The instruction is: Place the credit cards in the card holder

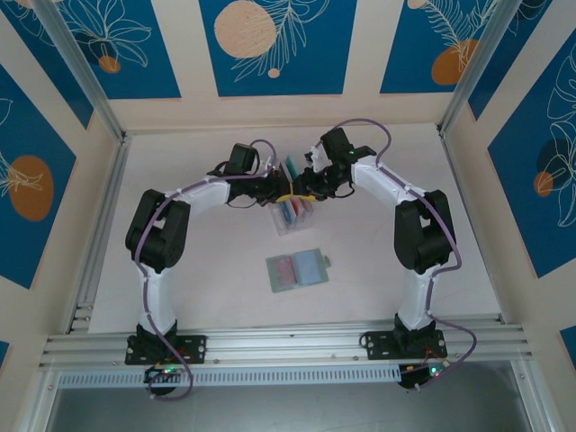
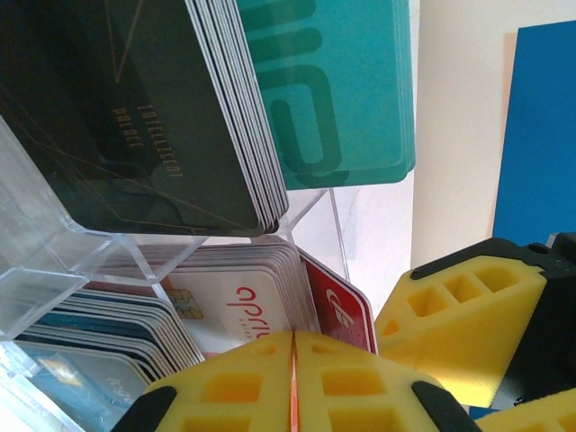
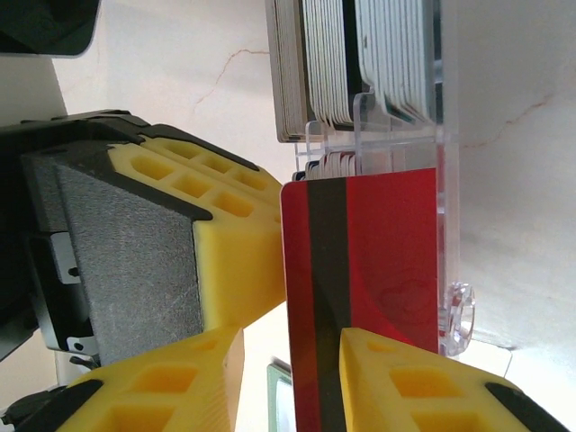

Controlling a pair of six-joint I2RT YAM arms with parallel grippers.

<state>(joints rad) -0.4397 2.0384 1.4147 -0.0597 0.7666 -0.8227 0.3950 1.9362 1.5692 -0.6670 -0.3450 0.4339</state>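
A red credit card [image 3: 378,252] with a black stripe stands at the end of a clear slotted rack [image 1: 292,216], one edge still in the rack wall [image 3: 445,225]. My right gripper [image 3: 291,333] is open around it: one pad lies by the stripe, the other stands clear. My left gripper [image 2: 294,337] is shut, its tips against the white cards beside the red card [image 2: 342,306], and I make out nothing between them. Both grippers meet over the rack, left [image 1: 281,191] and right [image 1: 306,189]. The card holder [image 1: 297,270] lies open on the table nearer the arms.
The rack holds several stacks: teal cards [image 2: 342,90], dark cards [image 2: 117,117] and white and blue ones lower down. The right gripper's yellow fingers [image 2: 459,315] crowd close beside my left one. A green edge of the card holder [image 3: 274,396] shows below the red card.
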